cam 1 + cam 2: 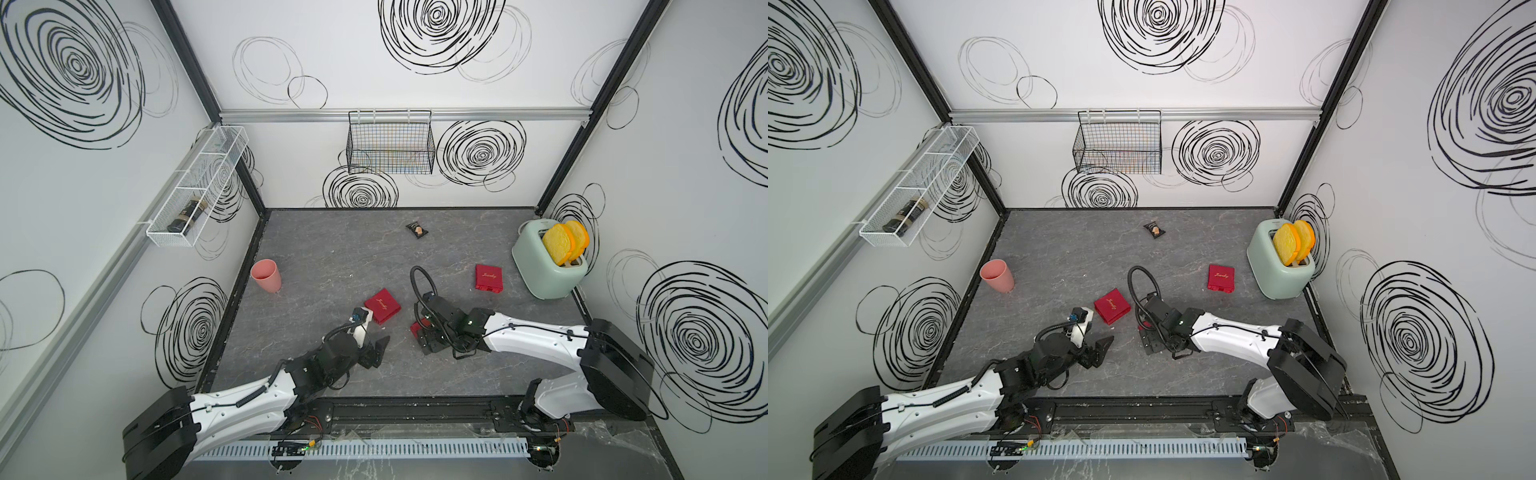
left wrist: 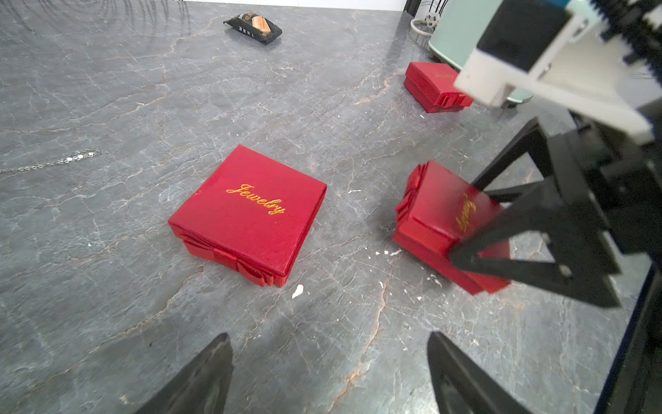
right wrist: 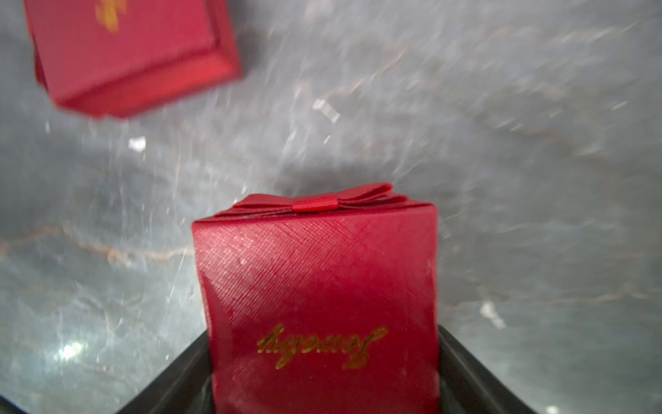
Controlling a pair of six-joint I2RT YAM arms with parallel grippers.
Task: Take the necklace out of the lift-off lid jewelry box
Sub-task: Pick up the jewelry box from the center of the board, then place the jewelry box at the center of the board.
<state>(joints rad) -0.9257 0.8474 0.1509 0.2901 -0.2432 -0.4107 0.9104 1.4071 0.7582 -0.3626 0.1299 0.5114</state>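
- The right end effector (image 3: 324,329) grasps a small red textured jewellery box with a ribbon bow and gold script (image 3: 318,279). In the right wrist view its black fingers lie flush against two opposite sides. The box shows sharp while the grey marbled bench (image 1: 332,249) beneath is smeared, so the grip looks firm.
- In the left wrist view this box sits tilted, its lid over a base, just right of and nearer than a flat square red box lettered "Jewelry" (image 2: 250,211).
- The left end effector (image 2: 329,337) is released. Its fingers are wide apart with nothing between them, low over the bench on the near side of the flat box.
- The necklace (image 2: 53,163), a fine silvery chain, lies bare on the bench, left of the flat box and apart from every box. Whether anything lies inside the small box cannot be told.
- The step in hand appears to be handling the small box. It goes best if the box is set level first.
- The squeeze should fall on the lid walls only, and the pull should go straight up, so the base does not ride along.
- The free left end effector could pin the base. It should stay clear of the chain, which would snag or drag easily.
- A third red box (image 1: 488,278) stands far right, beside a mint-green toaster (image 1: 548,266), and needs no touching.
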